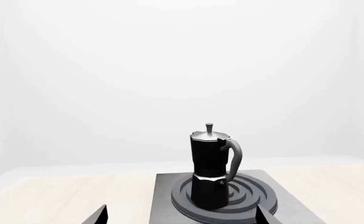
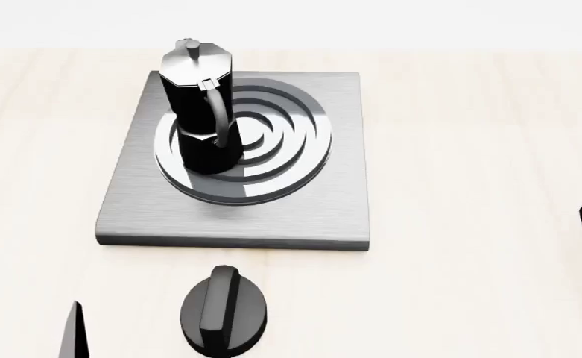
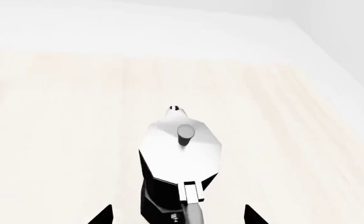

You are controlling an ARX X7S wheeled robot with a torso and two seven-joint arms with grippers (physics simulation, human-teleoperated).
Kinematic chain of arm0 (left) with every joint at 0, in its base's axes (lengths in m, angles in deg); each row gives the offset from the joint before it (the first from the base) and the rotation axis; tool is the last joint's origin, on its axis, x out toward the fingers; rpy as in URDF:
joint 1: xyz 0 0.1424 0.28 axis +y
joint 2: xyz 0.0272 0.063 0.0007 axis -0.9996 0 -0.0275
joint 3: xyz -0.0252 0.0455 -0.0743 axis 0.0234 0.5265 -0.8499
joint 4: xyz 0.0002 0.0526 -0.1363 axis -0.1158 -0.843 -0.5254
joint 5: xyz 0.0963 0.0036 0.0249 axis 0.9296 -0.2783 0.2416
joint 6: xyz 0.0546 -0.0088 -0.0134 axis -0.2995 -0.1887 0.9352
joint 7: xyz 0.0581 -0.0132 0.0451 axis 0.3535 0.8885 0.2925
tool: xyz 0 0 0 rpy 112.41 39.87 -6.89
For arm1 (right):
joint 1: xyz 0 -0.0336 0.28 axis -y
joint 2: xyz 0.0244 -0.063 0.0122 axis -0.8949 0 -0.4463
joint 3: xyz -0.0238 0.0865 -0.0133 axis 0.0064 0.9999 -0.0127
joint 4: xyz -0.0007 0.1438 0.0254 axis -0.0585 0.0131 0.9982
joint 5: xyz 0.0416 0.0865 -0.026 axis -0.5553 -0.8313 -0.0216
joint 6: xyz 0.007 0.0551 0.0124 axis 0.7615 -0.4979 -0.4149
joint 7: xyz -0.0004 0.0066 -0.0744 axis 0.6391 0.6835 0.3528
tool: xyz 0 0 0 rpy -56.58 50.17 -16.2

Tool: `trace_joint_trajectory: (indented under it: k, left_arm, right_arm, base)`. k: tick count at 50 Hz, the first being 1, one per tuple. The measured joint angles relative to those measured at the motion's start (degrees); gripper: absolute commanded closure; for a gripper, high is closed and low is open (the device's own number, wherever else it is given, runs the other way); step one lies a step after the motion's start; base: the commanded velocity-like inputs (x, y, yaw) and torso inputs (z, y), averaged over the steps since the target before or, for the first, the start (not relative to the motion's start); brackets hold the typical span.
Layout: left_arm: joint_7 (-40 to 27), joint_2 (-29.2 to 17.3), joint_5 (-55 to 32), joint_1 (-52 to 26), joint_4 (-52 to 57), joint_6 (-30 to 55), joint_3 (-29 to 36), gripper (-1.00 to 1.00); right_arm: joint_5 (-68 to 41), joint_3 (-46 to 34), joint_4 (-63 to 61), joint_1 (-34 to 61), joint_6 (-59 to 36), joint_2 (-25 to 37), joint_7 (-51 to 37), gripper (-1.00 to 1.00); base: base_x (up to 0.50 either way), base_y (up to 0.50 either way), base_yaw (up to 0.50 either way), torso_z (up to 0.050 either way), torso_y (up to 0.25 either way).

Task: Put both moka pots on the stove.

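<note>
Fetching of the second pot is judged to be the step in hand; one glossy black faceted moka pot with silvery lid is already stood upright on the dark ringed burner of the flat square brushed grey metal stove, toward the burner's left side in the head view, handle turned to the robot; the other identical black moka pot is seen from above in the right wrist view, upright on the pale wooden desk, well apart from the stove at the head view's right edge; the right tool is hung over it, jaws spread wide either side, nothing held; the left tool is also wide and empty, near the stove's front, only fingertips shown; next move is judged to call for lowering the right tool, closing on body or handle, then carrying it to the free right part of the burner without knocking the first pot; a low round black knob lies on the desk before the stove; the room is plain white walls, featureless.
</note>
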Motion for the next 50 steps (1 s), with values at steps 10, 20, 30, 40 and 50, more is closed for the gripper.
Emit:
trace_joint_trajectory:
  k: [10,20,30,40,50]
  left_arm:
    - [-0.07,-0.03,0.15,-0.1,-0.07,0.09,0.32,-1.0]
    - [-0.12,-0.03,0.26,-0.27,-0.3,0.14,0.6,-1.0]
    - [-0.18,-0.05,0.39,-0.37,-0.45,0.16,0.84,-1.0]
    - [-0.27,-0.13,0.39,-0.42,-0.51,0.15,0.96,-1.0]
    - [-0.37,-0.2,0.4,-0.51,-0.59,0.15,1.08,-1.0]
  right_arm:
    - [0.34,0.2,6.26,-1.44,1.87,-3.58,1.05,-1.0]
    - [1.25,-0.22,11.73,-2.78,2.99,-6.62,2.58,-1.0]
    - [2.51,-0.7,22.46,-4.73,5.35,-11.99,7.35,-1.0]
    - [2.97,-0.67,30.04,-6.49,6.99,-15.81,11.0,-1.0]
    - [4.4,-0.02,37.31,-8.37,8.16,-19.48,15.05,-1.0]
  base:
    - [0.0,0.0,0.0,0.0,0.0]
    - [0.0,0.0,0.0,0.0,0.0]
    - [0.0,0.0,0.0,0.0,0.0]
    - [0.0,0.0,0.0,0.0,0.0]
    - [0.0,0.0,0.0,0.0,0.0]
